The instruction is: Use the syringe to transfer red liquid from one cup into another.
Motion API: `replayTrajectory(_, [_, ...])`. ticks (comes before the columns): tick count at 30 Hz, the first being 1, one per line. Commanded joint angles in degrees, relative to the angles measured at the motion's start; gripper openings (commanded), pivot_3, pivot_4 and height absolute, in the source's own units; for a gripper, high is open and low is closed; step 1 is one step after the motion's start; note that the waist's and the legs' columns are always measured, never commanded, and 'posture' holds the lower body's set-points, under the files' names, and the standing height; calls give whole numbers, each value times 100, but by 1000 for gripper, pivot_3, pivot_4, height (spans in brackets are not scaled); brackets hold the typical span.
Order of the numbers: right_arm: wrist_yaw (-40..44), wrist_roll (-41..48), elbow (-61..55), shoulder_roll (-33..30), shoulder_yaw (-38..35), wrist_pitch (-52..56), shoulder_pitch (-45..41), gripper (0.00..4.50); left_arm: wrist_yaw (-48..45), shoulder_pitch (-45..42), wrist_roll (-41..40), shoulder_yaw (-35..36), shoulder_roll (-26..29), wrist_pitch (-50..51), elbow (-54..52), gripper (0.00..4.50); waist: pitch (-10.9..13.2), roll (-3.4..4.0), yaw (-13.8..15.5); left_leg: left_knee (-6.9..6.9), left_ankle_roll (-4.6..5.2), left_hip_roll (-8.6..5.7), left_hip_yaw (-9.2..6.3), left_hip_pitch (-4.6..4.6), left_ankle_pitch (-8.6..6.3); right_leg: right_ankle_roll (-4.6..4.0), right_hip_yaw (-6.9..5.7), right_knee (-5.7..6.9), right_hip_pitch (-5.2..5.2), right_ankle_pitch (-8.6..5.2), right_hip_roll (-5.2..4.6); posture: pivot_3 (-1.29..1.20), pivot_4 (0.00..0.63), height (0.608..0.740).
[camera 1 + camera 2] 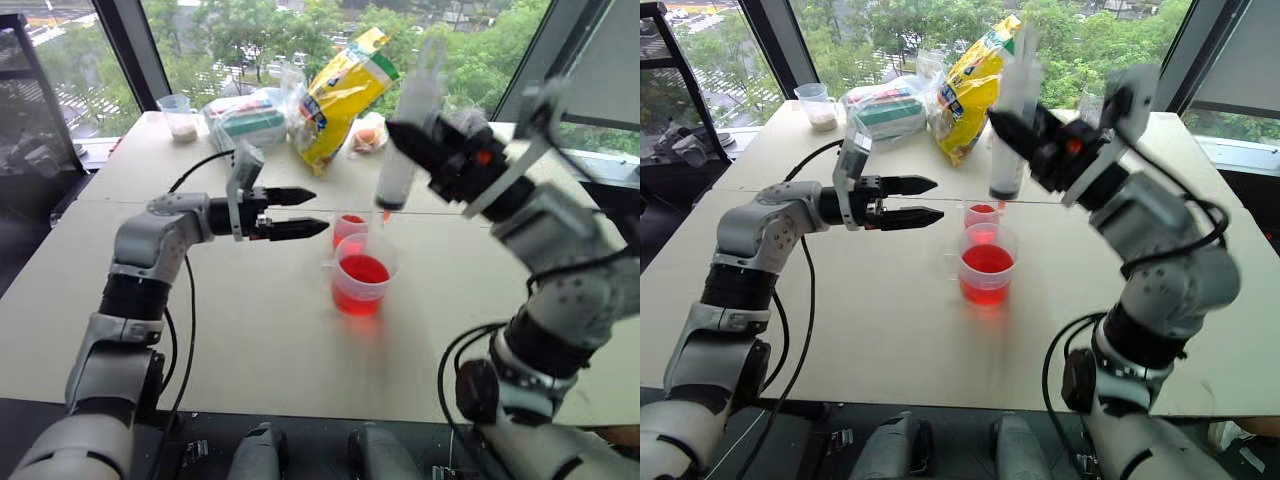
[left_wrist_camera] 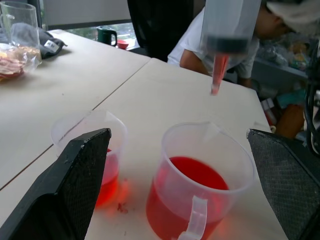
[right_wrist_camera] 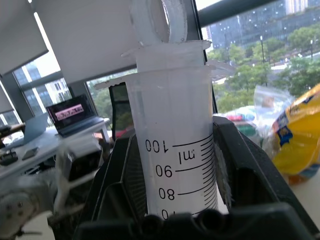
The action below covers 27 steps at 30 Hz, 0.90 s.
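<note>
Right tool (image 1: 432, 152): closed around the barrel of the syringe (image 1: 405, 150), held upright, tip down.
Syringe position: tip hangs higher than both cups, to the right of the smaller cup (image 1: 349, 228).
Left tool (image 1: 300, 212): fingers spread wide, holding nothing, level, just beside both cups.
Red liquid (image 1: 363, 270): sits in both cups; the tip shows red.
Risk, drip: a drop may fall on the tabletop (image 1: 250, 330) if the tip drifts off a cup.
Risk, contact: the left tool could nudge and tip a light cup.
Risk, slip: the smooth barrel may slide when the plunger is worked.

Yellow snack bag (image 1: 340, 95), cup of beige grains (image 1: 181, 117), white table (image 1: 250, 340)
</note>
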Motion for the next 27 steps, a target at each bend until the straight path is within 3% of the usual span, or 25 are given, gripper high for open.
replayTrajectory(1, [227, -585, -25, -156, 944, -1505, 914, 1458, -151, -198, 34, 10, 9, -33, -49, 4500, 1, 1, -17, -2, 1, 0, 0, -1, 0, 0, 2, -1, -2, 0, 0, 0, 150, 740])
replayTrajectory(4, [203, -1008, 218, -116, 1530, -2546, 1563, 1458, -226, -252, 45, 16, 28, 16, -62, 4500, 1, 1, -55, -3, 0, 4, -3, 0, 0, 0, 3, 2, -8, 0, 7, 0, 150, 740])
replayTrajectory(11, [53, -1161, 570, -47, 1988, -3425, 2097, 1458, -240, -325, 48, 62, 32, 127, -113, 4500, 1, 1, -31, 3, -6, 9, -18, 5, 3, 0, 4, 20, -9, -1, 15, 0, 150, 740])
replayTrajectory(20, [-120, -1168, 651, -128, 2118, -3635, 2253, 1458, -374, -598, -125, 104, -32, 388, -77, 4500, 2, 0, -23, 5, -5, 8, -21, 4, 3, -1, 3, 17, -7, -1, 13, 0, 150, 740])
replayTrajectory(27, [-161, -1087, 623, -175, 2144, -3604, 2181, 1458, -177, -783, 295, -3, -242, -116, 319, 4500, 2, 0, -12, 5, -6, 7, -23, 5, 3, -1, 4, 19, -6, -1, 14, 0, 150, 740])
